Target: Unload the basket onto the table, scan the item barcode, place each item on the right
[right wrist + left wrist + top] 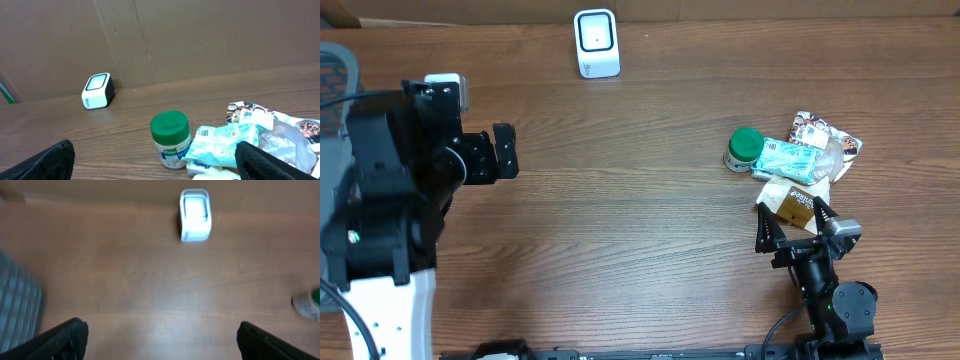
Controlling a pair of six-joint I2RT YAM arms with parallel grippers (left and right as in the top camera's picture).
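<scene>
A pile of items lies at the right of the table: a jar with a green lid (744,147) (171,139), a pale green packet (790,158) (220,145), a printed pouch (828,135) (280,122) and a brown packet (795,203). The white barcode scanner (596,43) (195,215) (97,91) stands at the far edge. My right gripper (792,222) (160,162) is open just in front of the pile, holding nothing. My left gripper (504,151) (160,340) is open at the left, above bare wood, facing the scanner.
A grey mesh basket (335,75) sits at the table's left edge. A brown cardboard wall (175,40) runs behind the scanner. Bare wooden tabletop (620,220) spans the middle between the two arms.
</scene>
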